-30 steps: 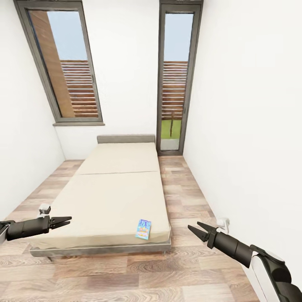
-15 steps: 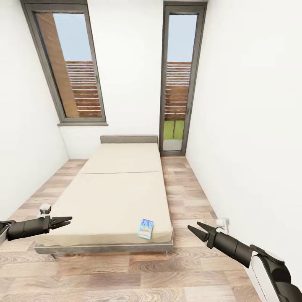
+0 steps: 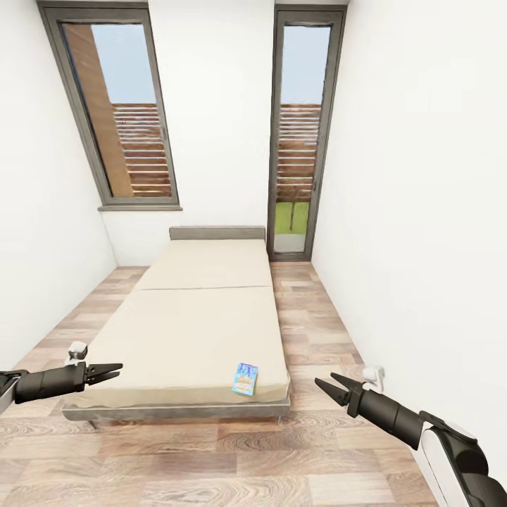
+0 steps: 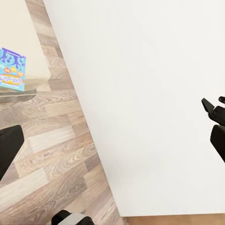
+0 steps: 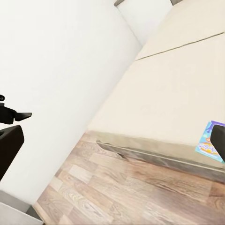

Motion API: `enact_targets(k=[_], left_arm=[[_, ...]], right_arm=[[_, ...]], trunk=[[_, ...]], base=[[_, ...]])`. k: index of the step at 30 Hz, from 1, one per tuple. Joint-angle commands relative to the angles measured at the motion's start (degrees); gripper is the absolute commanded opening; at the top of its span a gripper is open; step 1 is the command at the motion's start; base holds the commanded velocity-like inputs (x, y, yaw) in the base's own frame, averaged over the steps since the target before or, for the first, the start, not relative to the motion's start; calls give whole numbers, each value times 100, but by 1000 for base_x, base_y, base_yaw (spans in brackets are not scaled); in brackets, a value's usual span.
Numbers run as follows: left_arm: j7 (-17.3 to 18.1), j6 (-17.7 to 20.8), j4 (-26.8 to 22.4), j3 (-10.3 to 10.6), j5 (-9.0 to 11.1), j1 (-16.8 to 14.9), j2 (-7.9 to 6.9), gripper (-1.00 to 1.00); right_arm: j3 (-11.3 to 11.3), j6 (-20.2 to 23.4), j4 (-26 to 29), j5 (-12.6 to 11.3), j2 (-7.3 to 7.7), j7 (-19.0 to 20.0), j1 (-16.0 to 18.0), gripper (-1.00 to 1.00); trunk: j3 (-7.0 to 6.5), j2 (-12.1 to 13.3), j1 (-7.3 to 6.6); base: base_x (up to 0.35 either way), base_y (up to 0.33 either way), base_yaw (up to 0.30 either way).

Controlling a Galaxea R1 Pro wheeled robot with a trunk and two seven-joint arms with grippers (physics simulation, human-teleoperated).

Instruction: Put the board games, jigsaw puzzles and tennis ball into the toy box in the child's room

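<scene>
Blue board game [image 3: 244, 379] at lower centre on the bed [image 3: 190, 310], left end effector [image 3: 113, 370] and right end effector [image 3: 329, 386] wide, empty, at lower corners

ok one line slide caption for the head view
Both open grippers, left and right, flank the bed; blue board game lies near its foot corner.

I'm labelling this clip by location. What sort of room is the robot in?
Most likely a small bedroom, perhaps a child's: a low bed with a beige mattress stands against the far wall, a blue board game lies near its foot corner, and two tall grey-framed windows rise above a wood-plank floor.
</scene>
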State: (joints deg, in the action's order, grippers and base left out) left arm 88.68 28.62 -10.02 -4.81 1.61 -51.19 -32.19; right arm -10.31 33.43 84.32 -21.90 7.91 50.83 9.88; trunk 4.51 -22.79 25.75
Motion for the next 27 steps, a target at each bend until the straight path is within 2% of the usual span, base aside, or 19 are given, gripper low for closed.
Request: enact_targets(k=[1, 8, 10, 19, 27], left_arm=[[16, 63, 0, -24, -25, -5, 1, 100], [-110, 75, 0, -28, -25, -5, 4, 100], [-293, 79, 0, -34, -22, -5, 36, 100], [-734, 119, 0, -44, -19, -5, 153, 100], [-1175, 383, 0, -53, -20, -5, 269, 100]], right_arm=[[-4, 41, 0, -33, 1, 5, 5, 100], [-5, 41, -2, -33, 2, 7, 5, 100], [-5, 41, 6, -36, 2, 12, 5, 100], [-6, 41, 7, -41, 1, 14, 5, 100], [-6, 41, -1, -42, 0, 14, 5, 100]], trunk=[[13, -13, 3], [13, -13, 3], [13, -13, 3], [175, -374, 201], [318, -695, 377]], base=[[-13, 0, 0], [-7, 0, 0], [-2, 0, 0], [0, 0, 0], [0, 0, 0]])
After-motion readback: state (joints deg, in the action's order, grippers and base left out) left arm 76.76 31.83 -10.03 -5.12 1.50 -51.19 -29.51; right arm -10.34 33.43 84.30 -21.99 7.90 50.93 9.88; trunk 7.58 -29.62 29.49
